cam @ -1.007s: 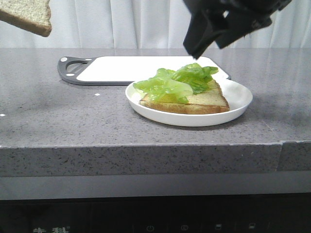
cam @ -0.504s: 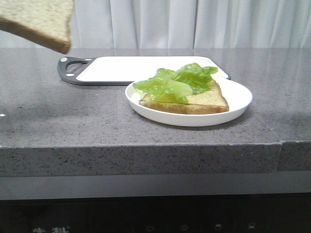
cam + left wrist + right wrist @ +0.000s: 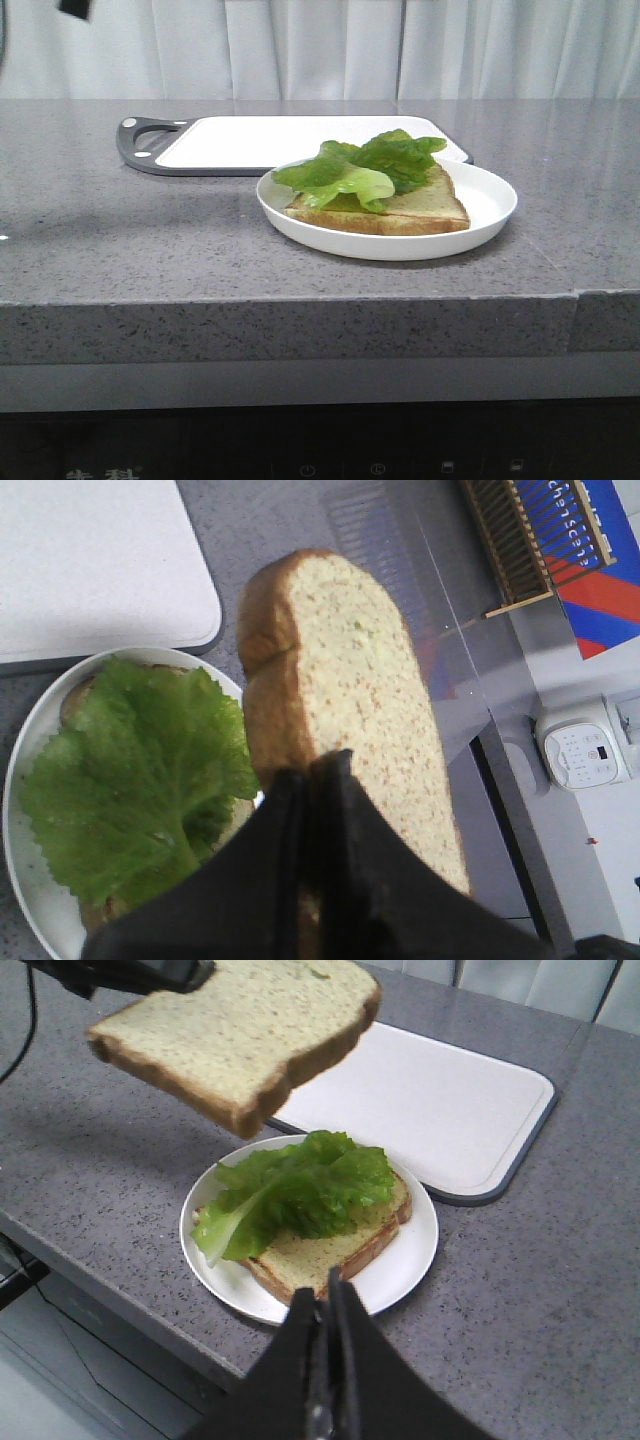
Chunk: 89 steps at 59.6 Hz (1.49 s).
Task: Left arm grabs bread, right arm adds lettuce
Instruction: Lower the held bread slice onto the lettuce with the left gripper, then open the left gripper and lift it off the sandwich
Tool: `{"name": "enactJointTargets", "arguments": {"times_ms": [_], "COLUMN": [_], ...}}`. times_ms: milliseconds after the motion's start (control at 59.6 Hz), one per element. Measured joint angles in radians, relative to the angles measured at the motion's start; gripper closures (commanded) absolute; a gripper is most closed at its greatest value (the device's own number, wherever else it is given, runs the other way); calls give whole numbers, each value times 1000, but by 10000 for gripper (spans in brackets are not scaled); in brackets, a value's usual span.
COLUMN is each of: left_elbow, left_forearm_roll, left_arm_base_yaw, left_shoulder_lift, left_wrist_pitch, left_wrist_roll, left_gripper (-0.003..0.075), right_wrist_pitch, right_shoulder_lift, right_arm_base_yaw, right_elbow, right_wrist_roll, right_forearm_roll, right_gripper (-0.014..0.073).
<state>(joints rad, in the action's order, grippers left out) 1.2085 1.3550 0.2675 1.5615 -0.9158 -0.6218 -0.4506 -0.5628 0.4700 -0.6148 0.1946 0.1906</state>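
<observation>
Left gripper [image 3: 310,780] clamping bread [image 3: 350,700], above lettuce [image 3: 135,780]

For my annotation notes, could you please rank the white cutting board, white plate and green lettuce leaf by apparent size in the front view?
1. White cutting board, widest.
2. White plate, slightly narrower, though nearer the camera, so unsure.
3. Green lettuce leaf, smallest.

It looked like a kitchen: grey stone counter [image 3: 150,240], cutting board [image 3: 260,140], an appliance panel [image 3: 400,467] beneath, white curtains [image 3: 400,50] behind
</observation>
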Motion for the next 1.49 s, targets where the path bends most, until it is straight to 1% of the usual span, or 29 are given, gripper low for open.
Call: {"name": "enactJointTargets", "arguments": {"times_ms": [134,235,353,453,504,588,638,688,756,856,907,957,1007,1091,1142,1158,1276,1393,1494], "left_elbow": [41,62,81,87,89,89,89,89,89,90,90,90,90,90,90,90,90,75,18], "left_forearm_roll": [14,15,8,-11,-21,-28,-31,-34,-36,-36,-42,-55,-76,-128,-156,-164,-245,-350,-451], "left_arm_base_yaw": [13,51,83,90,90,90,90,90,90,80,65,45,25,-6,-25,-28,-48,-52,-52], "left_shoulder_lift": [114,172,222,239,241,245,246,246,246,244,235,217,190,133,91,81,-11,-114,-221], "left_wrist_pitch": [-30,-32,-32,-16,-6,4,8,8,8,-7,-29,-48,-60,-75,-77,-77,-43,44,152], "left_wrist_roll": [-6,-9,-9,-10,-10,-10,-10,-10,-10,-10,-10,-11,-14,-16,-16,-16,-16,-9,1], "left_gripper": [741,740,740,729,694,589,507,456,422,417,426,454,509,654,729,743,741,741,741], "right_wrist_pitch": [-2,-2,-2,-2,-2,-2,-2,-2,-2,-4,-4,-4,-4,-4,-4,-4,-4,1,2], "right_shoulder_lift": [5,5,5,5,5,5,5,5,5,5,5,5,5,5,5,5,5,5,8], "right_arm_base_yaw": [0,0,0,0,0,0,0,0,0,0,0,0,0,0,0,0,-4,-53,-111], "right_elbow": [2,2,2,2,2,2,2,2,2,2,2,2,2,2,2,2,2,2,2], "right_wrist_roll": [-4,-4,-4,-4,-4,-4,-4,-5,-5,-5,-5,-5,-5,-5,-5,-5,-39,-84,-95], "right_forearm_roll": [0,0,-2,-2,-2,-2,-2,-2,-2,-2,-2,-2,-2,-2,-2,-2,-2,-2,-2], "right_gripper": [652,652,652,652,652,652,652,652,652,652,652,652,652,652,652,652,654,654,654]}}
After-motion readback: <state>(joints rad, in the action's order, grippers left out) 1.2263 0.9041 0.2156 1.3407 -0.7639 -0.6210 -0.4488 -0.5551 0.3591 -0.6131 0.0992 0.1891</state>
